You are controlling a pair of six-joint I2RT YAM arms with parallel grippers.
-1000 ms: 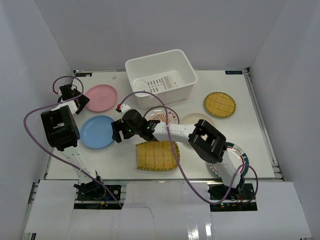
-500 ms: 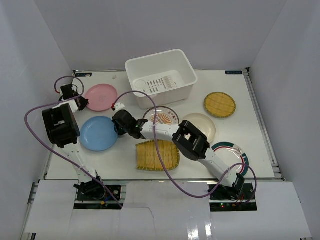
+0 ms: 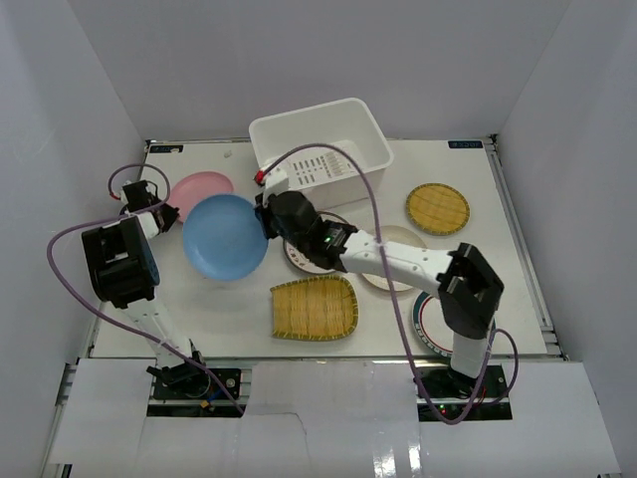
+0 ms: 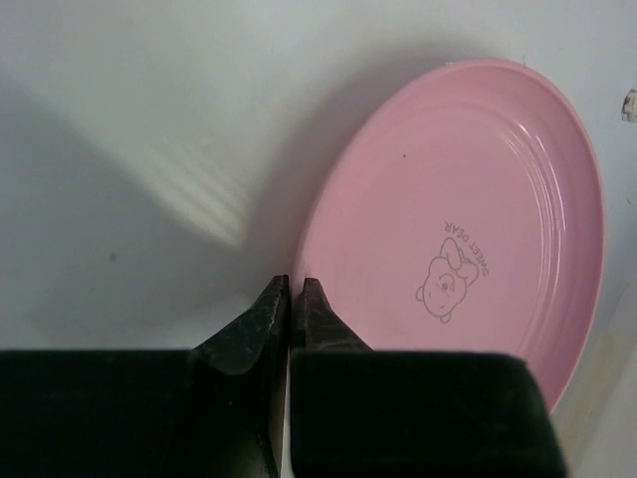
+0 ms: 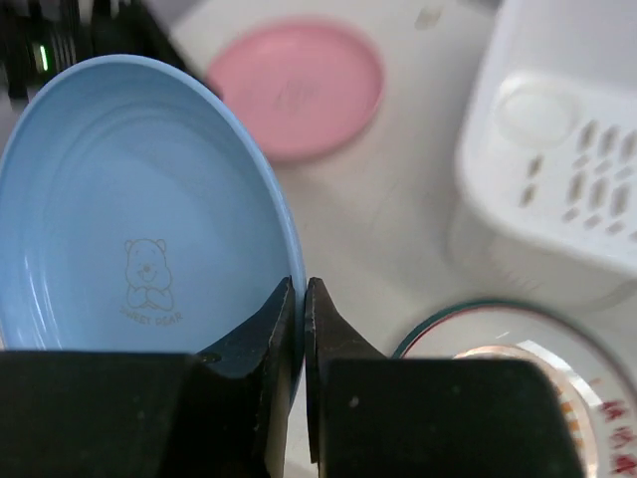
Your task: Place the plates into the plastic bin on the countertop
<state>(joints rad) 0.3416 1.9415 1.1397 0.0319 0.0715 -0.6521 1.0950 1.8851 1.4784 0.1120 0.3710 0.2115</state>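
**Blue plate pinched by its edge**

The right gripper (image 5: 302, 289) pinches the rim of the blue plate (image 5: 129, 219), held above the countertop (image 3: 239, 309). The plastic bin (image 3: 299, 118) sits ahead to its right, with bare room between. The left gripper (image 4: 295, 289), fingers pressed together, sits right at the pink plate's (image 4: 468, 219) edge.

plastic bin (image 3: 320, 149): back-centre on countertop (image 3: 229, 309) | raised plate (image 3: 225, 235): front-left of bin, above countertop | second plate (image 3: 199, 187): behind raised plate, far left
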